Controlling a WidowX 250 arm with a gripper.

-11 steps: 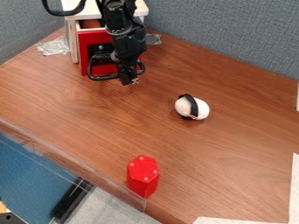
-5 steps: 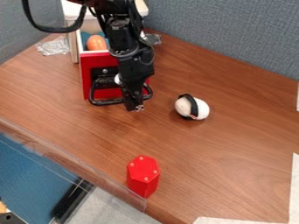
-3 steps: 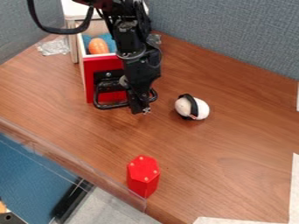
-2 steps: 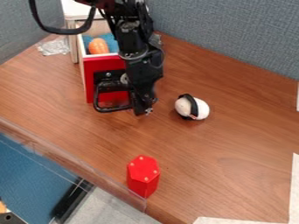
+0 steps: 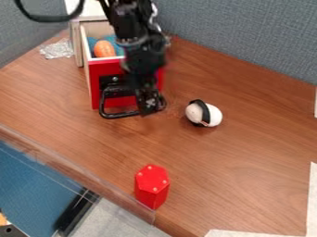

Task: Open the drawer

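Gripper [image 5: 148, 104] has been shifted slightly upward in view; whether anything is clamped or released cannot be told. Drawer [image 5: 109, 69] is pulled out of cabinet [image 5: 93, 11]. Judged light, rigid; best gripped by handle's [image 5: 117, 115] front bar.

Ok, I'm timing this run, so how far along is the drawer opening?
Opening looks done: the drawer stands out from its cabinet, an orange egg-shaped object showing inside. In hand: the gripper is at the handle. Left: probably just moving clear.
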